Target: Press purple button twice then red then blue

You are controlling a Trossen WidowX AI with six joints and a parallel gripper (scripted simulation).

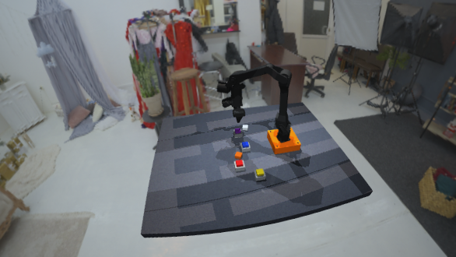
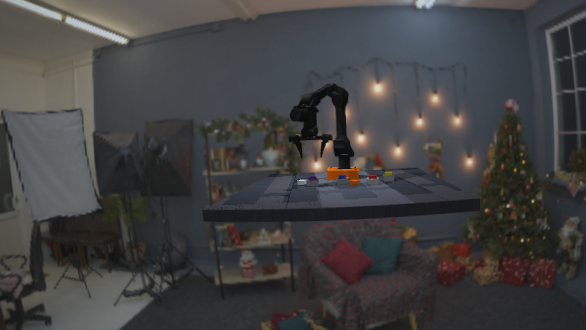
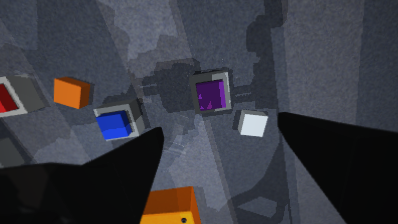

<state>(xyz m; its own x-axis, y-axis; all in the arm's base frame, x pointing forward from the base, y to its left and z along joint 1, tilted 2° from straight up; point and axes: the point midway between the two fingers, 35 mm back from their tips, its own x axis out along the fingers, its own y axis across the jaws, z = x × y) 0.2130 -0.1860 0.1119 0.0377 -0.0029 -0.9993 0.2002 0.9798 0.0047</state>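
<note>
My gripper [image 1: 238, 120] [image 2: 311, 156] [image 3: 218, 126] is open and empty, pointing down, high above the table near the purple button. The purple button [image 1: 237, 131] [image 2: 312, 178] [image 3: 210, 95] sits in a grey housing; in the wrist view it appears between the fingers and a little beyond the tips. The blue button [image 1: 245, 144] [image 2: 342, 176] [image 3: 114, 126] shows beside the left finger in the wrist view. The red button [image 1: 239, 163] [image 2: 372, 176] [image 3: 6, 97] is farther off, cut by the left edge of the wrist view. No finger touches a button.
A white block [image 1: 245, 127] [image 2: 302, 182] [image 3: 254, 124] lies close to the purple button. An orange block [image 1: 238, 155] [image 2: 354, 182] [image 3: 70, 93] lies between the blue and red buttons. A yellow button [image 1: 260, 172] [image 2: 388, 173] stands beyond the red one. The arm's orange base [image 1: 293, 147] is nearby.
</note>
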